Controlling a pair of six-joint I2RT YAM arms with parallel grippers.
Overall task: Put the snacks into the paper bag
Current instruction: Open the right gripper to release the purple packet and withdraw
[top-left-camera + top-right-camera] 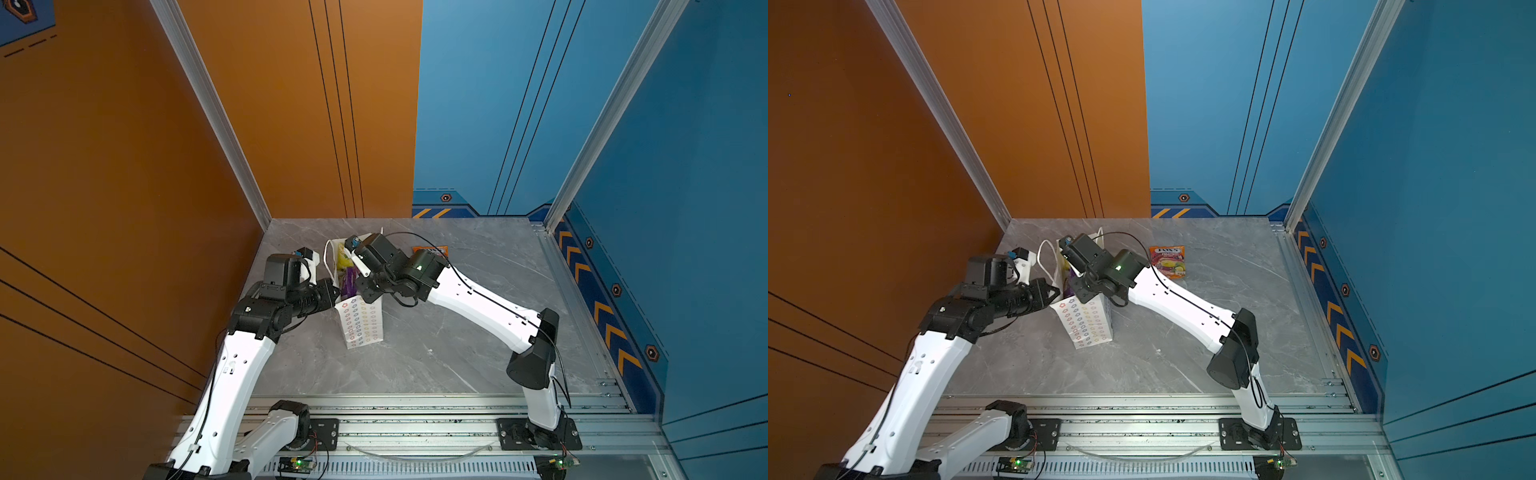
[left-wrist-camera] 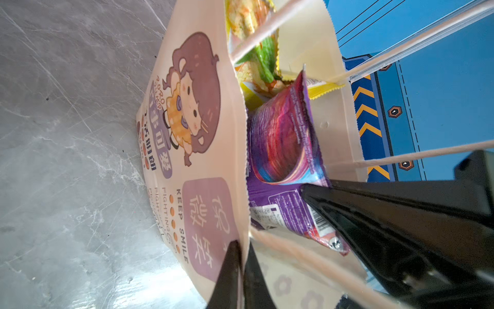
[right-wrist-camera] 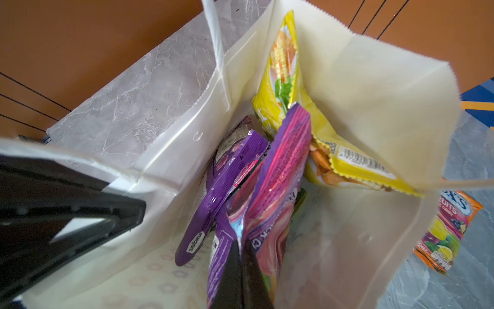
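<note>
The left tool (image 2: 240, 270) pinches the paper bag (image 2: 203, 149) rim; the right tool (image 3: 242, 281) grips a light, slippery purple packet (image 3: 270, 192) inside. An orange packet (image 1: 1168, 261) lies near the bench's far edge; grab its crimped edge.

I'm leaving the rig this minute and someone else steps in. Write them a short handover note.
Left gripper: shut on the paper bag rim, holding it open.
Right gripper: inside the bag, shut on a purple packet.
Done: yellow packet and other purple ones are in the bag.
Left: release the purple packet, then bag the orange packet lying on the table beside the bag.
</note>
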